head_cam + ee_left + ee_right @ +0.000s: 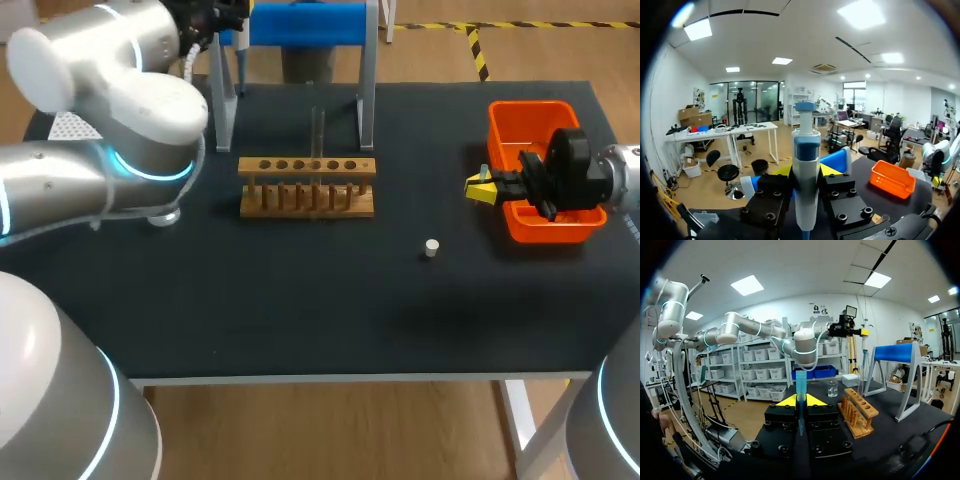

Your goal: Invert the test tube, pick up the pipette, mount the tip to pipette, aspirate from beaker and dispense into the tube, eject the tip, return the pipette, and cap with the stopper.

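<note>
Clamped in the left end effector [806, 172], the pipette [806, 160] stands upright. It is stiff, light plastic, best held on its thick body. Between the two end effectors stands the wooden rack [307, 185] with the fragile glass test tube [318, 128]. The right end effector [800, 402] is closed on a blue tip [800, 385], thin and slippery; a gentle hold at its wide collar seems safest.

Lab, wooden tube rack [307, 187], pipette [806, 170], beaker [832, 388]
</note>
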Controlling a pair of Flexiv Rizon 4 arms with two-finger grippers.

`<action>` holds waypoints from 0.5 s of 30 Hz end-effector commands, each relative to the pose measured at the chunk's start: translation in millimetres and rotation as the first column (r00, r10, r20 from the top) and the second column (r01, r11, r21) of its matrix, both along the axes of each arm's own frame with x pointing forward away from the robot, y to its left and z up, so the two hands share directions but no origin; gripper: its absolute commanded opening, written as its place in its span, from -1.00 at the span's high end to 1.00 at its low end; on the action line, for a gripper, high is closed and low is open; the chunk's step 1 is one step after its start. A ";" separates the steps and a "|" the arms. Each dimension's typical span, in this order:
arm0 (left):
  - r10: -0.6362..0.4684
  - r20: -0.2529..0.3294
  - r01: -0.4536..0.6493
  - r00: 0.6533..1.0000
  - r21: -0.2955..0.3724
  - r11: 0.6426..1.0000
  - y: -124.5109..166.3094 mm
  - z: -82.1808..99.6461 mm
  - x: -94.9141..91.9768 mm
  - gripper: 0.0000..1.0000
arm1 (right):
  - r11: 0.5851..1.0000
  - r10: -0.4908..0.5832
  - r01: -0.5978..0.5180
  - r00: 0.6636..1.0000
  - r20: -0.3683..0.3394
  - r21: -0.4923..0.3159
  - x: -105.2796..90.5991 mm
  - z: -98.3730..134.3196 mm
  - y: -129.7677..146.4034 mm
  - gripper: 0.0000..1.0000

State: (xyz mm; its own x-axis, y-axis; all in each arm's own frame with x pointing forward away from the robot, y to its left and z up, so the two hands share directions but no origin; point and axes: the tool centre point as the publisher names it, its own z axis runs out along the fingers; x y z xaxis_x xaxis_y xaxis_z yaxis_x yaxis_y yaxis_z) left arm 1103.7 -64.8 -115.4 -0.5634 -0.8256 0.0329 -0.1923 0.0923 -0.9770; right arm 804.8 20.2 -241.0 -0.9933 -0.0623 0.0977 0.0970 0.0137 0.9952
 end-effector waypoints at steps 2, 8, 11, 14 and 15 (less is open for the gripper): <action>-0.078 -0.015 0.078 0.997 -0.010 0.997 4.4 3.1 -0.6 1.00 | 1.000 0.001 -0.001 1.000 0.001 -0.001 -0.9 0.3 -1.3 1.00; -0.116 0.002 0.116 0.993 -0.025 0.993 5.6 8.6 -21.7 1.00 | 1.000 0.001 -0.001 1.000 0.001 -0.001 -0.9 0.3 -1.3 1.00; -0.169 0.030 0.170 0.985 -0.038 0.985 2.2 14.7 -44.4 1.00 | 1.000 0.001 -0.001 1.000 0.001 -0.001 -0.9 0.3 -1.3 1.00; -0.212 0.045 0.214 0.976 -0.037 0.976 -3.0 19.4 -65.8 1.00 | 1.000 0.001 -0.001 1.000 0.001 -0.001 -0.9 0.3 -1.3 1.00; -0.220 0.043 0.221 0.975 -0.031 0.975 -4.2 19.7 -71.3 1.00 | 1.000 0.001 -0.001 1.000 0.001 -0.001 -0.9 0.3 -1.3 1.00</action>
